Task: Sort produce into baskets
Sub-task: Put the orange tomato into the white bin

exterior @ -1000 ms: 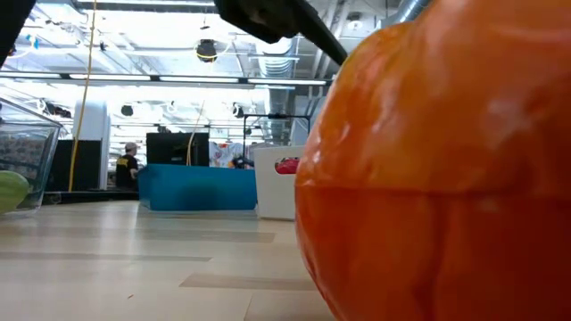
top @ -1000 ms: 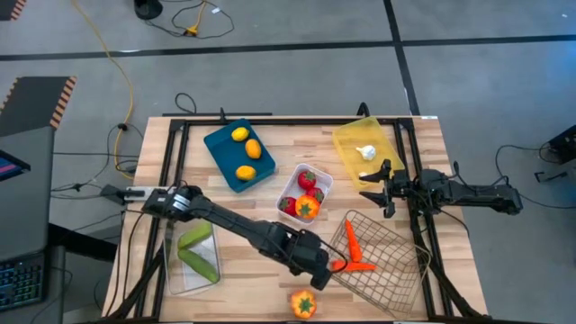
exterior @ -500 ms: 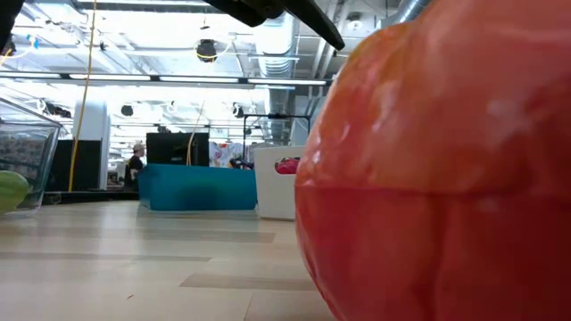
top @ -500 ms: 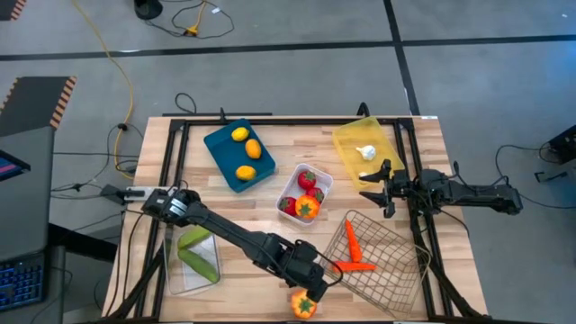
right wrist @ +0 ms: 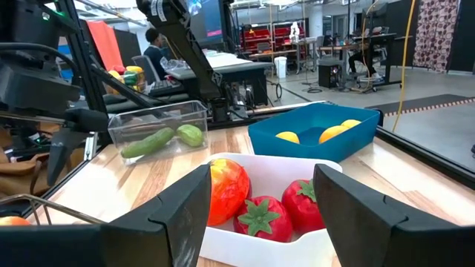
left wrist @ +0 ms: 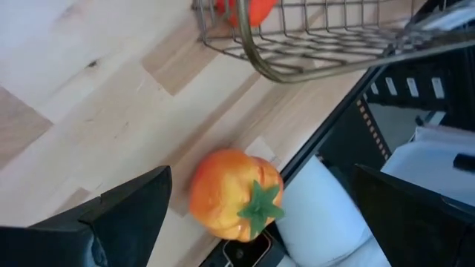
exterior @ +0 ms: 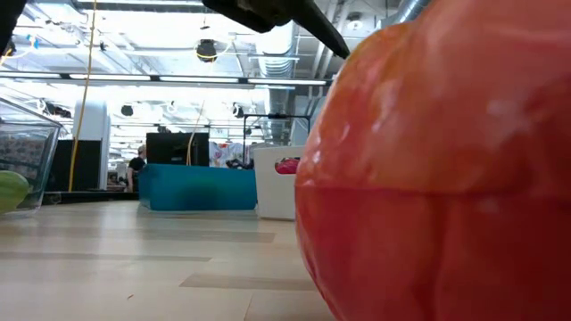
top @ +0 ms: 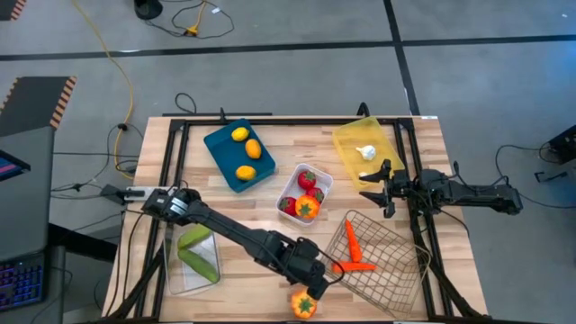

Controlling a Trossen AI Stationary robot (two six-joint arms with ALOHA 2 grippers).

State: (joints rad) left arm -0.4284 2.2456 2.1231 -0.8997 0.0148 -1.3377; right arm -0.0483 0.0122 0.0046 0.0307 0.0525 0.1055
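Left pincer [top: 312, 290] spread wide above pepper [top: 303, 304], beside wire basket [top: 396, 270] with carrots [top: 354, 251].

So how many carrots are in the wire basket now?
2, both in the wire basket at its left side: one carrot nearly upright in the picture, the other carrot lying across below it.
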